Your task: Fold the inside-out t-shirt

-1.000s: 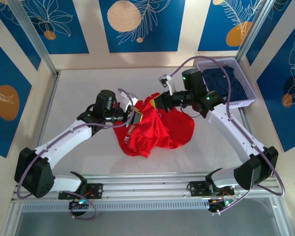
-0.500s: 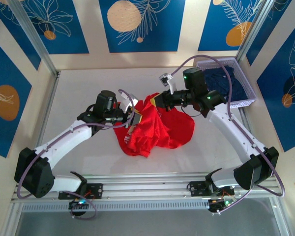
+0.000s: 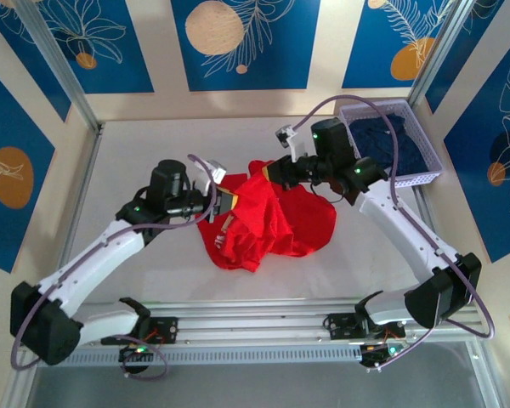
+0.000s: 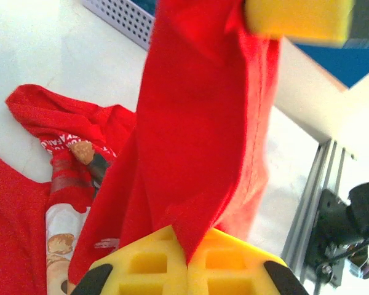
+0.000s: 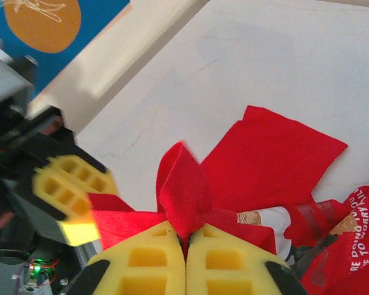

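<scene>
The inside-out t-shirt (image 3: 272, 228) is a bright red bunched heap at mid-table, with a strip of it lifted between both grippers. My left gripper (image 3: 228, 204) is shut on a fold of the red cloth; its yellow pads (image 4: 149, 265) pinch the cloth (image 4: 203, 135), which runs up to the other gripper's pad (image 4: 298, 18). My right gripper (image 3: 270, 175) is shut on a red peak (image 5: 186, 190) of the same shirt. The tan-and-white print (image 4: 60, 230) and white lettering (image 5: 352, 236) show in the slack part on the table.
A lavender mesh basket (image 3: 432, 161) holding dark navy clothing (image 3: 389, 143) stands at the back right, close behind the right arm. An aluminium rail (image 3: 255, 327) runs along the near table edge. Bare white table (image 3: 136, 153) lies left of and behind the shirt.
My left gripper has closed on the red cloth and its arm has moved slightly up and to the left. The right gripper has barely moved.
</scene>
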`<act>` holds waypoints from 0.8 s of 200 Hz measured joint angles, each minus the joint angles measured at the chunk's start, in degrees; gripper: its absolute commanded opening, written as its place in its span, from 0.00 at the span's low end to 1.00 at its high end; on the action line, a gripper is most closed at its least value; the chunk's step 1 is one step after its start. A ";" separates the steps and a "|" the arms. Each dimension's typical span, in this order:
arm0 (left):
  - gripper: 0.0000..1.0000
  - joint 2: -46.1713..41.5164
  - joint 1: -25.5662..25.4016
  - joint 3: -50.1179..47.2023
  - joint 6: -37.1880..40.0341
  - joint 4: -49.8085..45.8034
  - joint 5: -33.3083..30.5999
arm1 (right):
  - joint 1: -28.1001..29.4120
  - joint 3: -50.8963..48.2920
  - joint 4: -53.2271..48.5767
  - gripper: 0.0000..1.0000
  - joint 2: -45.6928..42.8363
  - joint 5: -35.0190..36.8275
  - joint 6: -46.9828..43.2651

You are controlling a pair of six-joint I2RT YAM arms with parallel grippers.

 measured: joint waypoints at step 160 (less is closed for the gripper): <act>0.00 -8.31 20.48 3.56 -9.11 -18.62 -11.98 | -5.70 -11.67 -1.66 0.59 16.28 24.33 6.73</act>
